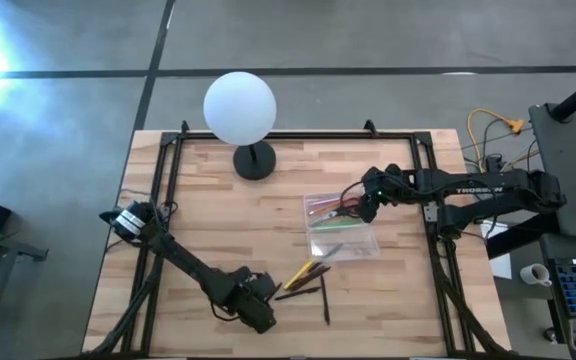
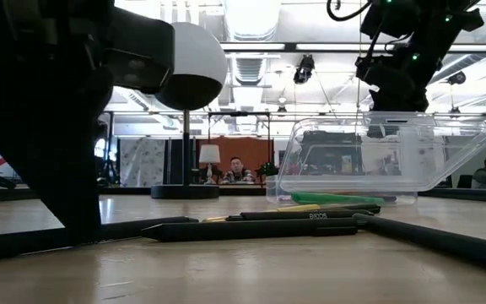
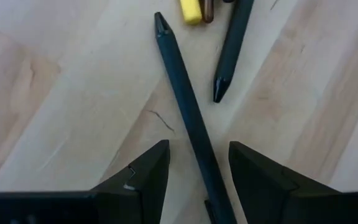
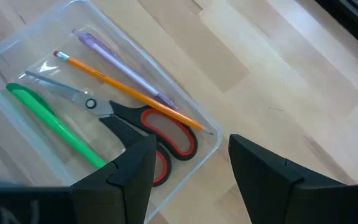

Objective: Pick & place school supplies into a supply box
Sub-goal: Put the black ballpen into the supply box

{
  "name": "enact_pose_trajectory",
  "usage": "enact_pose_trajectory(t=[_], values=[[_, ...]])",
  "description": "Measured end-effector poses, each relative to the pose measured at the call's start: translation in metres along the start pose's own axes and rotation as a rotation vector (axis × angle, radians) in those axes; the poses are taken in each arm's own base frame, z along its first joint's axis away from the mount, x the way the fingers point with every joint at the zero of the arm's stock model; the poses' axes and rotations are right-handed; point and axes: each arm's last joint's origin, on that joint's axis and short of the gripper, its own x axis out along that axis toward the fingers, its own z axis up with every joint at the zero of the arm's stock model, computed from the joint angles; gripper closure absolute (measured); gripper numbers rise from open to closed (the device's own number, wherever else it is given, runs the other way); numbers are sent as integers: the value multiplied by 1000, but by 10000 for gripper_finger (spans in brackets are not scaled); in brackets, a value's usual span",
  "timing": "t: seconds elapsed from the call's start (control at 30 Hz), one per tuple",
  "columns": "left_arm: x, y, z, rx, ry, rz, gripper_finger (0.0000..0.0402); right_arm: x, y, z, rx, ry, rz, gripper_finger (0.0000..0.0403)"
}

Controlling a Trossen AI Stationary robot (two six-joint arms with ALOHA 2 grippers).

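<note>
My left gripper (image 3: 197, 148) is open low over the table's near middle (image 1: 266, 298). Its fingers stand on either side of a dark pen (image 3: 188, 112) that lies flat on the wood, with a gap on both sides. A second dark pen (image 3: 232, 50) and a yellow pencil end (image 3: 190, 9) lie just beyond. My right gripper (image 4: 191, 146) is open and hovers above the clear supply box (image 1: 343, 228). In the box lie red-handled scissors (image 4: 166, 134), a green marker (image 4: 55, 121), an orange pencil (image 4: 123, 87) and a pale purple pen (image 4: 114, 59).
A white globe lamp (image 1: 239, 107) on a black base (image 1: 255, 160) stands toward the far edge, left of the box. More pens and pencils (image 1: 308, 280) lie loose between the box and my left gripper. Black frame rails (image 1: 168, 180) run along the table's sides.
</note>
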Motion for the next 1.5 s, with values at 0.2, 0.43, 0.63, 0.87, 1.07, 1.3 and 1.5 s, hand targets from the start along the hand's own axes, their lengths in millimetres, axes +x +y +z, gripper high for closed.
enact_pose_trajectory(t=[0.2, 0.43, 0.63, 0.87, 1.07, 1.3, 1.5], values=[[11, 8, -5, -32, 48, 111, 247, 2, -7, 3, -9, -8, -40, 207], [26, 15, -10, -16, 77, 175, 270, 4, -14, 6, 17, -38, -116, 207], [34, 19, -13, 9, 96, 219, 333, 5, -17, 7, 29, -43, -138, 207], [36, 24, -6, 8, 114, 231, 389, 5, -17, 7, 30, -44, -137, 207], [35, 30, 8, 2, 128, 223, 387, 5, -17, 7, 31, -45, -137, 207], [12, 37, 30, 16, 40, 230, 390, 5, -17, 7, 31, -45, -136, 207], [-15, 55, 52, -9, -97, 320, 390, 5, -17, 7, 32, -46, -136, 207]])
